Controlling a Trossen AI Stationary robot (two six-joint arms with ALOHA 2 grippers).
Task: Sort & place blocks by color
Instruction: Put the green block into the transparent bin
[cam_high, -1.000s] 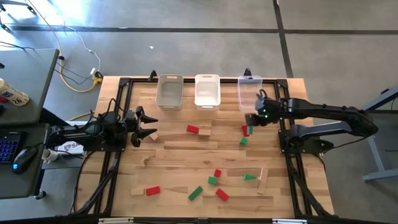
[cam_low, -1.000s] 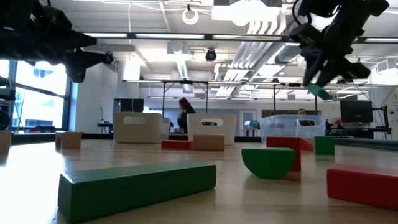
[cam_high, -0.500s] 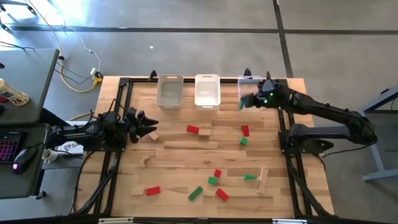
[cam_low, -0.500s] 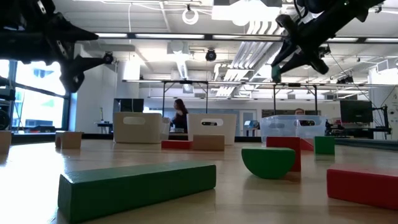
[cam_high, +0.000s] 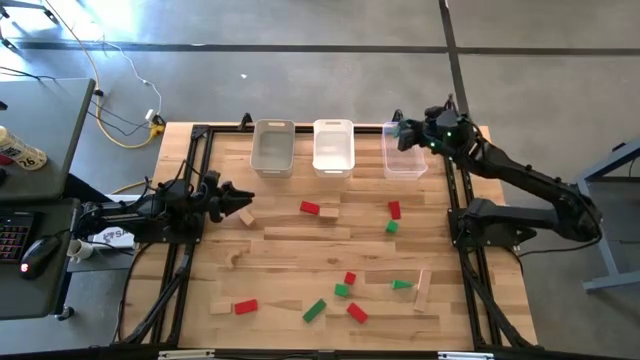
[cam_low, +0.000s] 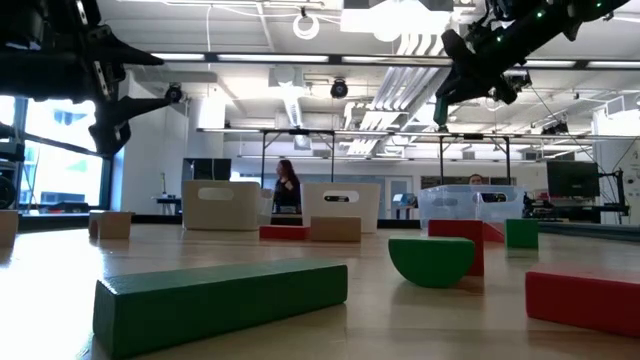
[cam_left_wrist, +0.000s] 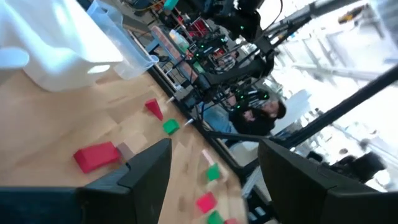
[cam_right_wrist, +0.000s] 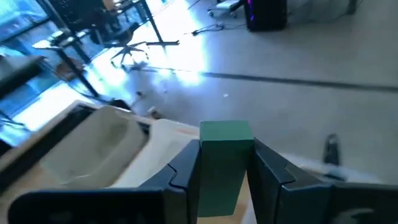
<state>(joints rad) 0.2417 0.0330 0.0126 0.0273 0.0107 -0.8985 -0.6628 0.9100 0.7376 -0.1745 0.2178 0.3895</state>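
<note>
Three translucent bins sit in a row along the far edge of the surface (cam_high: 300, 250): left bin (cam_high: 273, 147), middle bin (cam_high: 333, 146), right bin (cam_high: 403, 151). My right tool (cam_high: 404, 131) is raised over the far end of the right bin, its fingers pinched narrow on a green block (cam_right_wrist: 224, 163); the right wrist view shows that block upright between my two dark fingers (cam_right_wrist: 181, 173), with the bins below and beyond it. In the low view the right tool (cam_low: 455, 92) hangs high above the clear right bin (cam_low: 470, 205). My left tool (cam_high: 238, 200) hovers near the left edge of the surface, fingers spread wide and holding nothing, just beside a plain wood block (cam_high: 246, 217). Loose blocks lie scattered across the surface: a red block (cam_high: 310, 208) touching a plain one near the middle, a red block (cam_high: 394, 209) with a small green block (cam_high: 391, 227) near it below the right bin, and a cluster toward the near edge with a green wedge (cam_high: 401, 285), a green brick (cam_high: 314, 310), a red brick (cam_high: 356, 312) and another red brick (cam_high: 245, 306) beside a plain one. Whether the bins already hold blocks I cannot tell. A person (cam_low: 285, 187) shows in the room behind the surface.
</note>
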